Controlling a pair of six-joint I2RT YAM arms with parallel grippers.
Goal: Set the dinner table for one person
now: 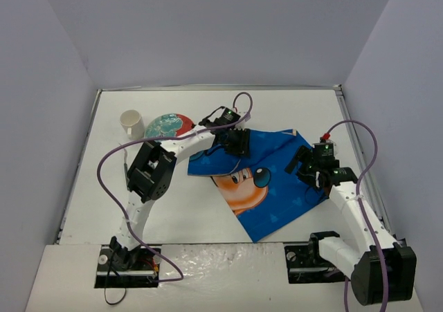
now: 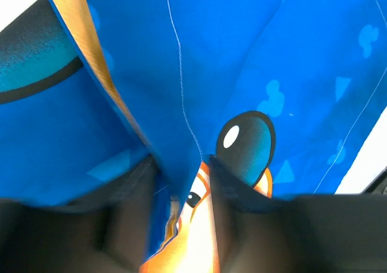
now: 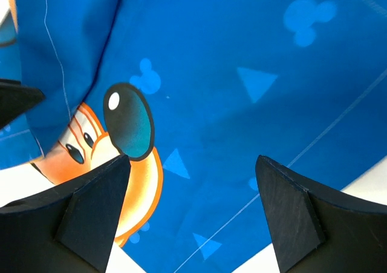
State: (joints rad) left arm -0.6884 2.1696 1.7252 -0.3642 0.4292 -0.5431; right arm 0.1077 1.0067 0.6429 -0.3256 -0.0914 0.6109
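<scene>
Left gripper (image 2: 181, 194): closing on a raised fold of the blue placemat (image 1: 277, 180). In the left wrist view the cloth is seen between the two dark fingers (image 2: 130, 206), and a tan-orange strip is shown along the folded edge. From above, this gripper is found over the placemat's far-left part, where the cloth is bunched and lifted.

Right gripper (image 3: 190, 206): released, jaws held wide, nothing caught between them. It is poised over the placemat's right part. The black nose of the printed cartoon face is seen just beyond its left finger. The cloth is not touched.

Placemat: laid askew, right of middle, one corner pointed toward the arm bases.

Table (image 1: 194, 215): white, metal-rimmed, spread across the whole floor of the enclosure between pale lavender walls (image 1: 208, 35); everything is carried on it.

Far-left area: a colourfully printed plate (image 1: 169, 125) is partly hidden by the left arm. A white mug (image 1: 131, 123) is stood upright just beside it, on its left.
</scene>
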